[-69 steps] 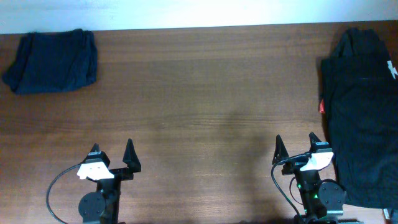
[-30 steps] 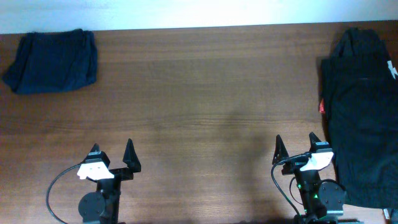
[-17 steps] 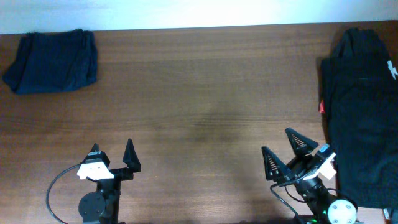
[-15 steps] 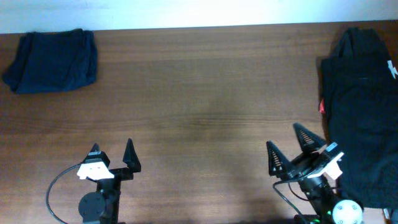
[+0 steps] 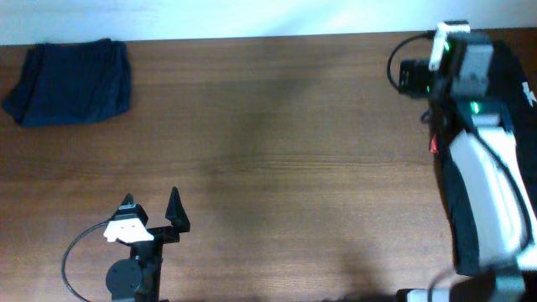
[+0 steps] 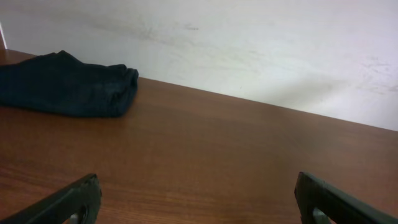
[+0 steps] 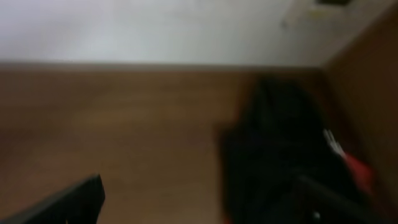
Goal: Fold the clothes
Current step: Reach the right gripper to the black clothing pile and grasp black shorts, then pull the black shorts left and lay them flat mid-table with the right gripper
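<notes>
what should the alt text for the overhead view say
The right arm stretches over a pile of black clothes at the far right of a brown wooden table. A navy garment lies at the far left corner, and the left hand sits open near the front edge.

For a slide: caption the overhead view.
Right arm stretched over the black clothes pile; navy garment at far left; left gripper open.
</notes>
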